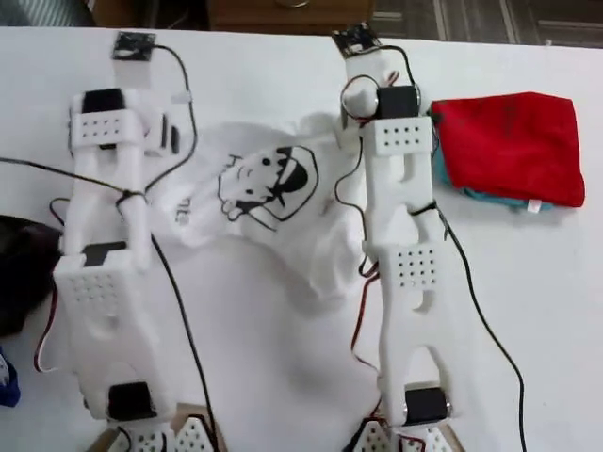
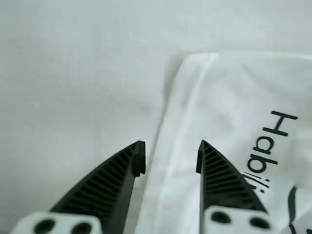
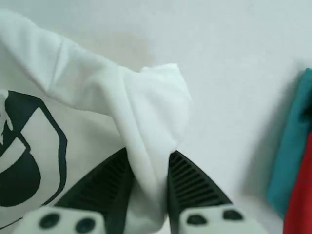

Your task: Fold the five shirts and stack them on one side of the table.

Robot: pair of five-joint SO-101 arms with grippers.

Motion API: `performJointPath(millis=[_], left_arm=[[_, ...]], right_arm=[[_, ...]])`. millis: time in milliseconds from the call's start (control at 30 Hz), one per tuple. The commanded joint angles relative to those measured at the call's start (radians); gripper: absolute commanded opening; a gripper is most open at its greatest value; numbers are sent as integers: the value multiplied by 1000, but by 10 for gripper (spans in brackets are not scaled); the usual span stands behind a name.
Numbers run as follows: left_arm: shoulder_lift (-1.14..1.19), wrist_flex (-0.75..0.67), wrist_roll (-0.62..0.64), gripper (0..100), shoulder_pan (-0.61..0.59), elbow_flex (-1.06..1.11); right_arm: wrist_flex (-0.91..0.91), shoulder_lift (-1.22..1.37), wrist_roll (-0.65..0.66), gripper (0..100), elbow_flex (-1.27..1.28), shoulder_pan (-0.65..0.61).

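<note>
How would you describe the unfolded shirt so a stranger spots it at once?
At the middle of the white table lies a crumpled white shirt, one fold pinched in the right gripper's jaws. Its black cartoon face sets it apart from the plain red shirt nearby.

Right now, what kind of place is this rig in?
Probably a lab bench for laundry-folding trials: two arms on a white table, a white shirt between them, a red shirt stacked on a teal one.

A white shirt (image 1: 273,202) of soft, matt cloth creases on the smooth, matt white table (image 1: 528,320); beside it, a red shirt (image 1: 513,141) of matt fabric. The left gripper (image 2: 168,158) and right gripper (image 3: 148,155) are ribbed black plastic set in matt white plastic.
</note>
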Motion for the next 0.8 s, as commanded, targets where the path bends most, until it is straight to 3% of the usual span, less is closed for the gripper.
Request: performJointPath(millis=[0,233,533,767], left_arm=[[-5,-15,14,192,14,-13],[3,48,14,192,12,-108],[5,137,68,195,37,-183],[9,94,71,196,175,-183]], right_arm=[[28,-211,3,19,173,-59],[-24,-697,3,20,861,-110],[-433,-1287,38,19,1843,-145],[-562,-1524,115,20,2251,-117]])
